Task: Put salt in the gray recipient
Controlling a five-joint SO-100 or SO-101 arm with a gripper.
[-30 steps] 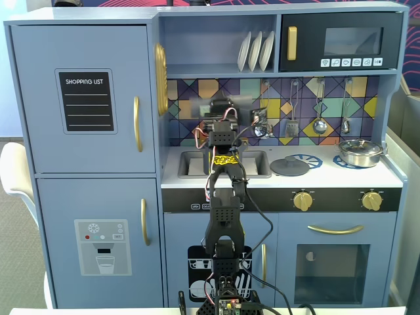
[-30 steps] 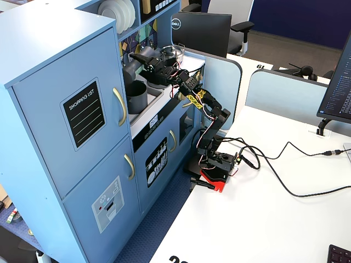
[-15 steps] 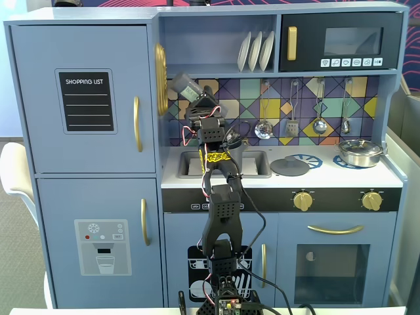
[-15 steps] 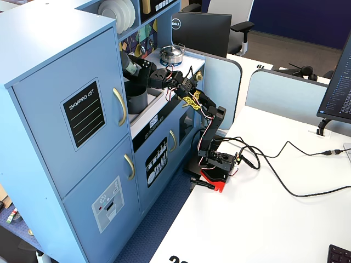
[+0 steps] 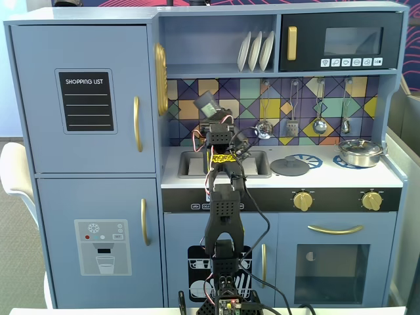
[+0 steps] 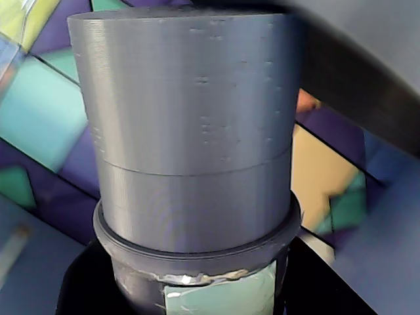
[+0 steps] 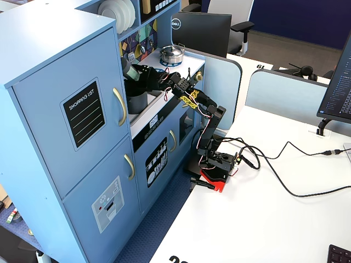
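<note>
The salt (image 6: 190, 131), a gray cylinder with a lighter cap and a pale green label (image 6: 220, 296), fills the wrist view. My gripper (image 6: 197, 289) is shut on its body, with a black jaw on each side. In a fixed view the salt (image 5: 207, 104) is tilted, held by the gripper (image 5: 210, 117) in front of the patterned backsplash above the sink. In the side fixed view the gripper (image 7: 137, 75) holds the salt (image 7: 126, 64) above the dark gray recipient (image 7: 137, 102), which stands in the sink area. In the front view the arm hides the pot.
A flat gray lid (image 5: 289, 166) lies on the counter right of the sink (image 5: 190, 164). A shiny silver pan (image 5: 359, 152) sits on the right burner. Utensils (image 5: 319, 125) hang on the backsplash. A shelf with plates (image 5: 256, 51) is overhead.
</note>
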